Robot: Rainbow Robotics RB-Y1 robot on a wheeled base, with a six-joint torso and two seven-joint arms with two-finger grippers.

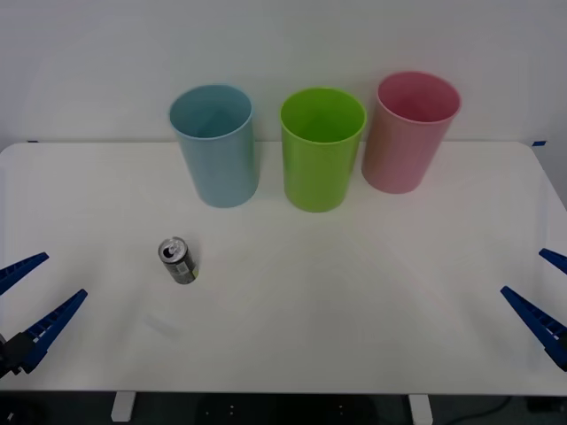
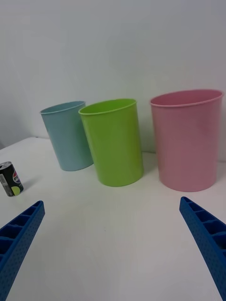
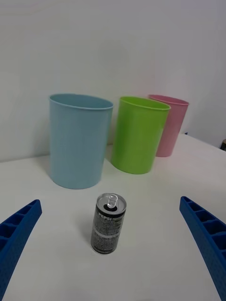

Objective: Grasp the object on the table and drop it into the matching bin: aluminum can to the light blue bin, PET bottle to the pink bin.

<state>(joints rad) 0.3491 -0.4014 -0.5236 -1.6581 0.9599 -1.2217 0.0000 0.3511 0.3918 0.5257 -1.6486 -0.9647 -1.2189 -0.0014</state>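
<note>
A small dark aluminum can (image 1: pixel 178 259) with a silver top stands upright on the white table (image 1: pixel 354 292), left of centre; it also shows as the can (image 3: pixel 108 229) and the can (image 2: pixel 11 178). Behind it stands the light blue bin (image 1: pixel 214 145), also seen as the light blue bin (image 3: pixel 79 139) and the light blue bin (image 2: pixel 67 135). The pink bin (image 1: pixel 410 132) stands at the back right, as the pink bin (image 2: pixel 188 139) and the pink bin (image 3: pixel 167 124). My left gripper (image 1: pixel 28 296) is open at the near left, short of the can. My right gripper (image 1: pixel 547 292) is open at the near right.
A lime green bin (image 1: pixel 321 148) stands between the blue and pink ones, also seen as the lime green bin (image 2: pixel 114 141) and the lime green bin (image 3: pixel 138 133). A white wall rises right behind the bins. Bare tabletop spreads between the can and the right gripper.
</note>
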